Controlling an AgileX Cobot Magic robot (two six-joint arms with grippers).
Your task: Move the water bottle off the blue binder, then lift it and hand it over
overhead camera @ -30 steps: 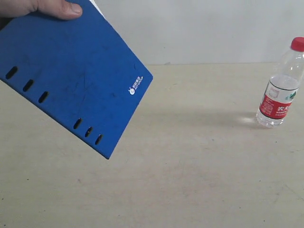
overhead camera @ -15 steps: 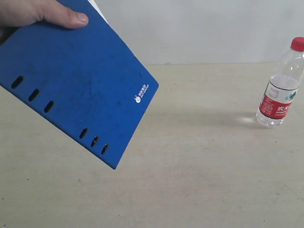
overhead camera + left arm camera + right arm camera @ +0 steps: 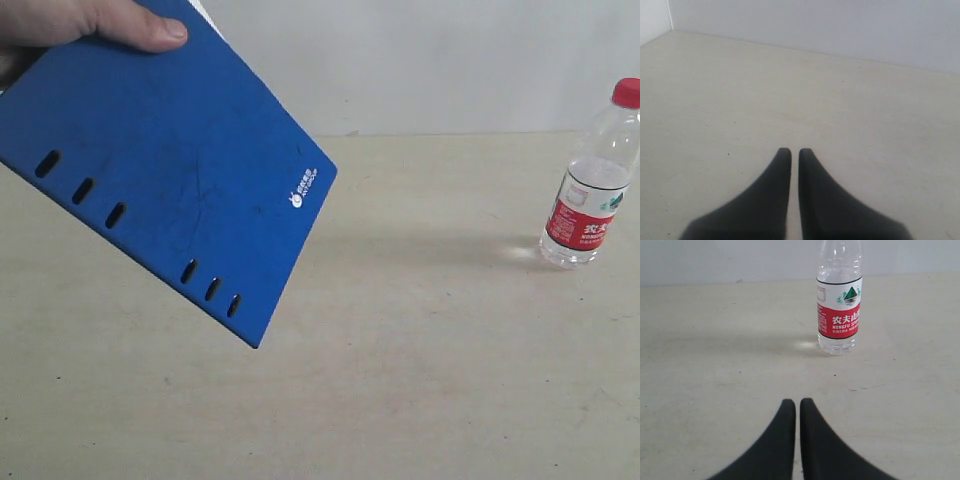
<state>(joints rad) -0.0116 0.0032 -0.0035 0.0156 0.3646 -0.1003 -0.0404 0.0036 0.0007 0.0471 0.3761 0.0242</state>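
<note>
At the upper left of the exterior view a person's hand [image 3: 90,22] grips one corner of the blue binder [image 3: 170,170], thumb pressed on its face, and holds it at a slant in front of the table [image 3: 420,390] — the small white logo sits near the corner that points right, and two groups of three slots run along the lower edge. At the far right the water bottle [image 3: 592,190] stands upright on the tabletop, well apart from the binder; only this view shows its red cap. The right wrist view cuts the cap off yet gives the label clearly, red and white with a green logo, and it shows the right gripper [image 3: 797,402] aimed at the bottle but short of it, its dark fingers drawn together to a thin slit and holding nothing. The left gripper [image 3: 794,151] is closed up the same way — its view takes in only bare tabletop and the pale wall [image 3: 815,25]
</note>
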